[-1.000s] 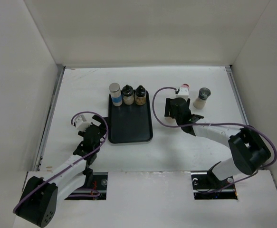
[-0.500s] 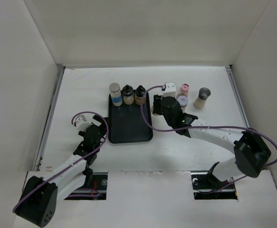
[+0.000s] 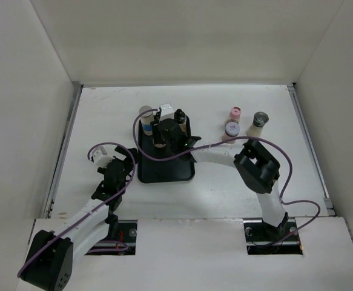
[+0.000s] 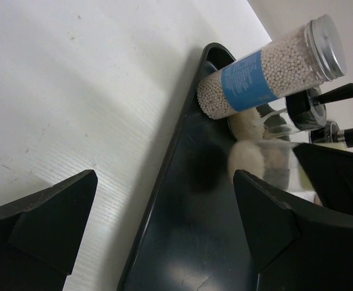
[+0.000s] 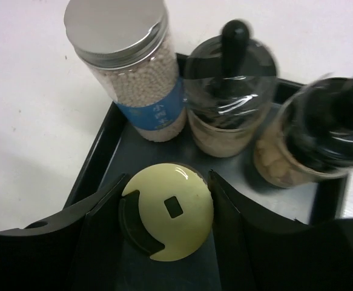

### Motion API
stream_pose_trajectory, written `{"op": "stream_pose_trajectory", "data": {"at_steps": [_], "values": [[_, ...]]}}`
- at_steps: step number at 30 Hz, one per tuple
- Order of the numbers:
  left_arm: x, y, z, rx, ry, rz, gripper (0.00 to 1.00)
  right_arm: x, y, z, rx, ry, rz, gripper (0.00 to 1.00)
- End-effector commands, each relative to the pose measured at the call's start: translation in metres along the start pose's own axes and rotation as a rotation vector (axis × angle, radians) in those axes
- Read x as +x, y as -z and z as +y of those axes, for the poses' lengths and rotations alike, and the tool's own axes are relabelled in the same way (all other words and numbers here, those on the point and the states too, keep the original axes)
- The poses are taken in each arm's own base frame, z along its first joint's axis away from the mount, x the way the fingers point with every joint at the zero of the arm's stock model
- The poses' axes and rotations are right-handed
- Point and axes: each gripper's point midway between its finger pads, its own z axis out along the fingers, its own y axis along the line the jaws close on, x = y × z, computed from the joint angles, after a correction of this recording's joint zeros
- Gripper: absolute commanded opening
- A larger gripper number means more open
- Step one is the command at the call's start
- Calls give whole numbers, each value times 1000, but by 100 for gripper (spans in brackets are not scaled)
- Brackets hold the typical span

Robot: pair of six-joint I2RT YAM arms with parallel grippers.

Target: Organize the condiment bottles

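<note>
right jaws: right gripper (image 5: pixel 166 203) is closing narrow on the cream-cap bottle (image 5: pixel 167 211), one finger hugging each side just under the cap.
left jaws: left gripper (image 4: pixel 164 188) is sitting wide open and empty, low beside the tray's left rim.
carried bottle: it is hanging over the tray (image 3: pixel 167 165), in front of the back row. Cannot tell whether its base is touching down; it is blurring in the left wrist view.
back row: blue-band bottle (image 5: pixel 128 60) is standing in the far left corner, with two black-cap bottles (image 5: pixel 229 97) (image 5: pixel 318 139) lining up to its right.
off tray: pink-cap bottle (image 3: pixel 235 113), pale-cap bottle (image 3: pixel 231 128) and grey-cap bottle (image 3: pixel 258 121) are waiting on the tabletop (image 3: pixel 103 115), well right of the tray.
handling: I'm judging these small, light and rigid. Smooth round walls are looking slippery, and tall narrow bodies are looking tippy when nudged.
grip point: I'm favouring the upper body just under the cap, fingers on opposite sides and axis vertical.
risk: neighbours are standing close, so a wide release is likely bumping the black-cap ones.
labels: blue band is carrying white characters that look Chinese; I'm not reading them reliably. No brand is showing elsewhere.
</note>
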Motion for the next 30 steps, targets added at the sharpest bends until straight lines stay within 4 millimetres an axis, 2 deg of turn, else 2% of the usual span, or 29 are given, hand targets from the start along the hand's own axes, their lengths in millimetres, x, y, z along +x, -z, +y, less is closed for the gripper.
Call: {"op": "stream_pose_trajectory", "data": {"at_steps": [1, 4, 6, 9, 11, 13, 16, 18, 20, 22, 24, 25, 26, 28, 30], "values": [[-4, 0, -2, 9, 18, -14, 100, -32, -9, 29, -64, -46, -79, 50], [-2, -1, -3, 8, 14, -8, 100, -20, -17, 32, -54, -39, -62, 52], [-1, -1, -2, 7, 13, -4, 100, -13, -22, 32, -46, -32, -52, 57], [-3, -1, -3, 11, 17, -10, 100, -13, -20, 30, -30, -30, -52, 78], [-1, -1, -2, 7, 13, -4, 100, -23, -12, 29, -36, -39, -71, 89], [-3, 0, -3, 13, 17, -10, 100, -39, 0, 28, -47, -55, -97, 94], [-2, -1, -4, 14, 14, -9, 100, -64, 29, 21, -59, -83, -144, 95], [-1, -1, -2, 7, 12, -4, 100, -75, 50, 8, -59, -109, -173, 93], [-2, -1, -4, 15, 16, -7, 100, -79, 68, -22, -31, -130, -200, 87], [1, -1, -6, 15, 10, 3, 100, -76, 82, -60, 29, -156, -207, 71], [3, -1, -6, 16, 4, 12, 100, -68, 96, -113, 132, -193, -210, 46], [3, -1, -7, 23, 9, 13, 100, -63, 103, -137, 183, -210, -208, 40], [2, 0, -8, 26, 13, 8, 100, -58, 108, -162, 235, -226, -202, 39], [1, 0, -10, 33, 14, 3, 100, -45, 118, -205, 336, -240, -173, 44], [3, 0, -11, 38, 7, 10, 100, -35, 122, -233, 403, -239, -145, 58]]}}
